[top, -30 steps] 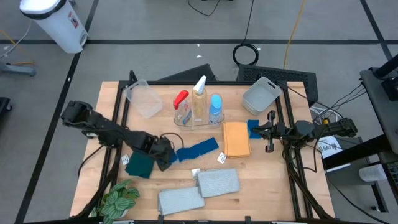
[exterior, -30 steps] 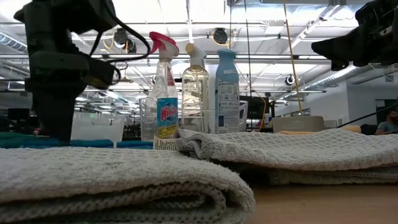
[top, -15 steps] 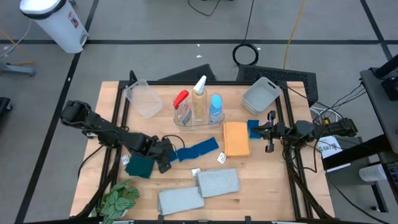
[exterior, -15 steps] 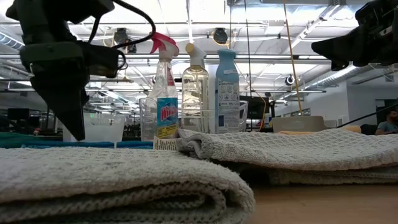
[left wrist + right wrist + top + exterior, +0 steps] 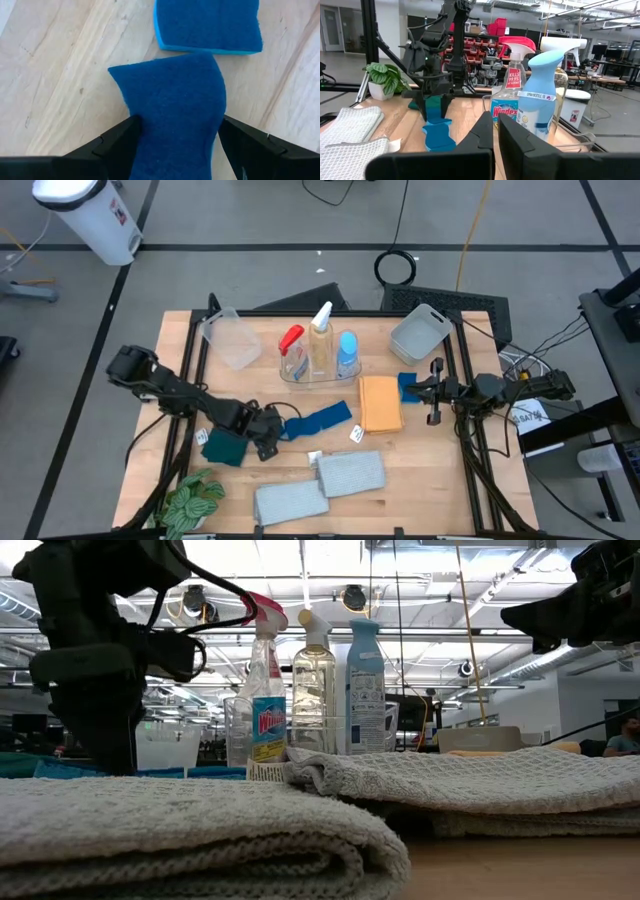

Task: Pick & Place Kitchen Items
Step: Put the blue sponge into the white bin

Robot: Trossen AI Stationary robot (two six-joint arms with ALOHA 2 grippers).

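Currently, places are given relative to the clear bottle tub (image 5: 318, 370) at the back-middle of the table (image 5: 430, 490).

Left arm: we see it reaching in low from the table's left edge, wrist pitched down, left gripper (image 5: 268, 434) in front-left of the tub, fingers (image 5: 117, 145) spread on either side of the end of the blue cloth (image 5: 318, 420); the wrist view shows both pads at its edges, so we call it open around the cloth.
Right arm: parked to the right of the tub at the table's right edge, right gripper (image 5: 432, 392) held level above the table, fingers (image 5: 481, 136) pressed together, holding nothing.
Bottle tub contents: red-trigger bottle (image 5: 292, 346), white-trigger bottle (image 5: 320, 332), blue-capped bottle (image 5: 347, 352), all upright, side by side.
Empty clear tub (image 5: 231, 339): left of the bottle tub, tilted.
Grey tub (image 5: 419, 333): right of the bottle tub, near the back-right corner.
Teal cloth (image 5: 224, 446): just left of the left gripper.
Orange folded cloth: front-right of the bottle tub.
Blue sponge (image 5: 407, 387): just right of the orange folded cloth, below the right gripper.
Grey towels (image 5: 352, 472) (image 5: 290, 502): two, folded, along the front edge; they fill the low view's foreground.
Plant (image 5: 190, 502): front-left corner.
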